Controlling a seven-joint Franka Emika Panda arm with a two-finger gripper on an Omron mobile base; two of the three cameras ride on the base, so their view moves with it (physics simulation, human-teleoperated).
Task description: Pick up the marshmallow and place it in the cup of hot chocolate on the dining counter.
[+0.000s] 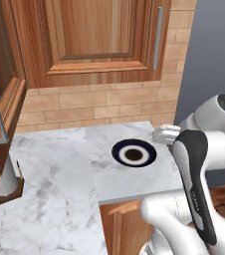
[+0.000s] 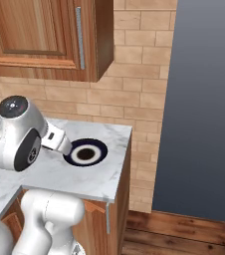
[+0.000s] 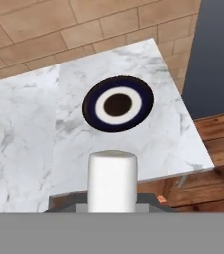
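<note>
1. The hand [image 3: 112, 204] is pinching the marshmallow [image 3: 112, 178]. In the hand view the white-cream lump stands upright between the two dark fingertips, with a dark tip showing low on either side of it.
2. The marshmallow is therefore off the table [image 3: 158, 144] and up in the hand. In the hand view it hangs over the table's near edge, short of the plate [image 3: 91, 106].
3. The plate is round and dark blue, with a white ring and a dark brown middle. It lies flat on the right-hand part of the marble table, towards the back edge and nearer the right edge than the left.
4. In the left base view the white hand [image 1: 165, 134] hangs just beside the right rim of the plate [image 1: 119, 152], above the table [image 1: 134, 182]. From there I cannot tell how its fingers stand.
5. In the right base view the hand [image 2: 59, 143] sits at the left rim of the plate [image 2: 100, 149], with the arm's big white joint just behind it over the table [image 2: 89, 182].
6. The table is white-grey veined marble and ends in a square corner on the right, with wooden cabinet fronts under it.
7. A tan brick wall [image 1: 99, 102] runs along the back edge of the table.
8. A wooden wall cabinet [image 1: 99, 40] with a slim metal handle [image 1: 157, 37] hangs on the bricks above.
9. Past the right edge of the table there is a dark grey wall [image 2: 204, 99] and a wooden floor [image 2: 184, 234].
</note>
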